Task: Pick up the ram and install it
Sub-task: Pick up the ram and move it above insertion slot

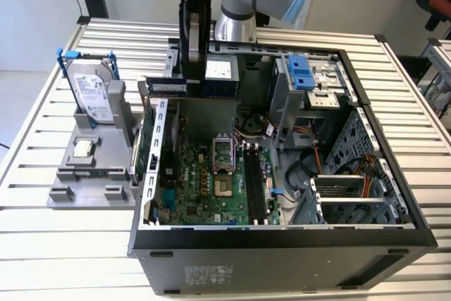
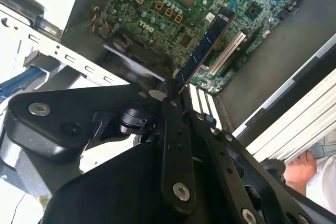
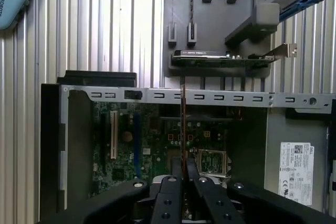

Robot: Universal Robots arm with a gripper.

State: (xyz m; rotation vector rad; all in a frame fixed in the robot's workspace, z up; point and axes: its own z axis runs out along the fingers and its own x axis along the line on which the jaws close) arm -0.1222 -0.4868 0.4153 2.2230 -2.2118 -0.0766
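My gripper point(image 1: 194, 68) hangs over the back part of the open computer case point(image 1: 282, 241), shut on the ram point(image 1: 169, 87). In the exterior view the ram is a long dark stick lying level and held above the motherboard point(image 1: 204, 195). In the second wrist view the ram point(image 2: 207, 43) sticks out from between the closed fingers point(image 2: 173, 145) toward the board. The first wrist view shows the ram point(image 3: 182, 124) edge-on as a thin line rising from the gripper point(image 3: 184, 167). The black memory slots point(image 1: 255, 188) lie beside the processor socket point(image 1: 223, 161), well below the ram.
A grey fixture point(image 1: 84, 181) on the exterior view's left holds a hard drive point(image 1: 91, 93) and a processor chip point(image 1: 84, 148). A green expansion card point(image 1: 144, 147) stands at the case's edge. Drive cages point(image 1: 310, 82) and cables point(image 1: 310, 174) fill the case's other side. A person's hand point(image 2: 299, 174) rests outside the case.
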